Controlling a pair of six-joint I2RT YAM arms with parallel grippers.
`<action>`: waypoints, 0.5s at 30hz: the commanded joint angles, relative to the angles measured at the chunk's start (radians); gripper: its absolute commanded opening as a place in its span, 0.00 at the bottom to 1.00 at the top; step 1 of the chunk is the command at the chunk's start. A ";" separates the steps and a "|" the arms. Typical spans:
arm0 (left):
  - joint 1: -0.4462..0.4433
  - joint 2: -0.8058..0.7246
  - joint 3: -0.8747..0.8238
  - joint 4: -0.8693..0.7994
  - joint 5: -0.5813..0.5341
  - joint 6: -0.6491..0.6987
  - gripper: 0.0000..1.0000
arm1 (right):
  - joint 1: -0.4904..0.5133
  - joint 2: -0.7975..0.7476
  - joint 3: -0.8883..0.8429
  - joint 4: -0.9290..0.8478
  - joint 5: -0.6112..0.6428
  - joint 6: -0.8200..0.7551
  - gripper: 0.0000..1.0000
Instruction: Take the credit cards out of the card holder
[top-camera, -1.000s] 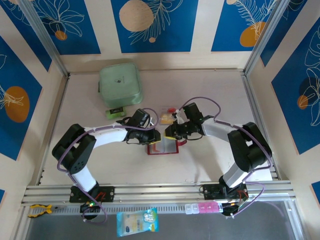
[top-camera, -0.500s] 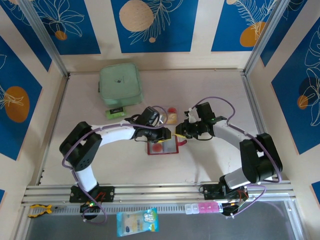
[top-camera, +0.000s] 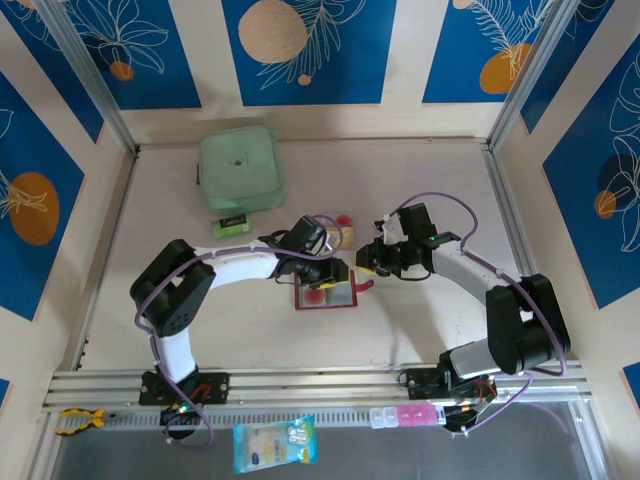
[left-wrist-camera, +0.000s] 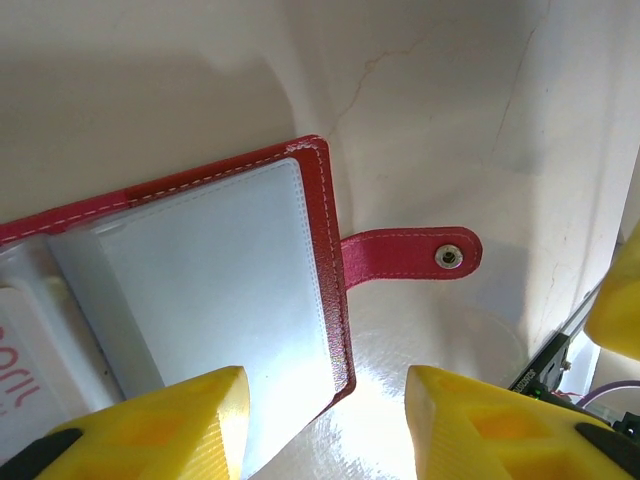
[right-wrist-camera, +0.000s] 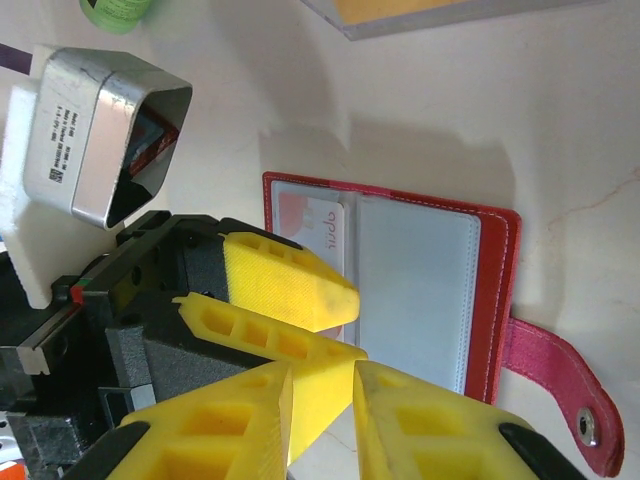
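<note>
The left gripper (left-wrist-camera: 327, 388), its yellow fingers apart and empty, hangs over the right edge of the open dark-red leather card holder (left-wrist-camera: 200, 250), which lies flat on the pale table (left-wrist-camera: 450, 120). Close beside it, the right gripper (right-wrist-camera: 322, 372) has its fingers nearly together, holding nothing. A whitish card with red lettering (right-wrist-camera: 318, 225) sits in the holder's left sleeve. A tan-gold card (top-camera: 336, 238) lies just beyond the holder.

One card holder (top-camera: 340, 297), one mint case (top-camera: 240, 170)
</note>
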 joint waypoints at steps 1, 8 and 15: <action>0.002 -0.044 0.000 -0.045 -0.024 0.027 0.44 | 0.021 0.019 -0.001 -0.011 -0.023 -0.002 0.23; 0.030 -0.109 -0.084 -0.054 -0.052 0.038 0.38 | 0.080 0.084 0.027 0.005 -0.011 0.014 0.21; 0.073 -0.174 -0.185 -0.031 -0.057 0.040 0.30 | 0.153 0.165 0.076 0.008 0.014 0.027 0.19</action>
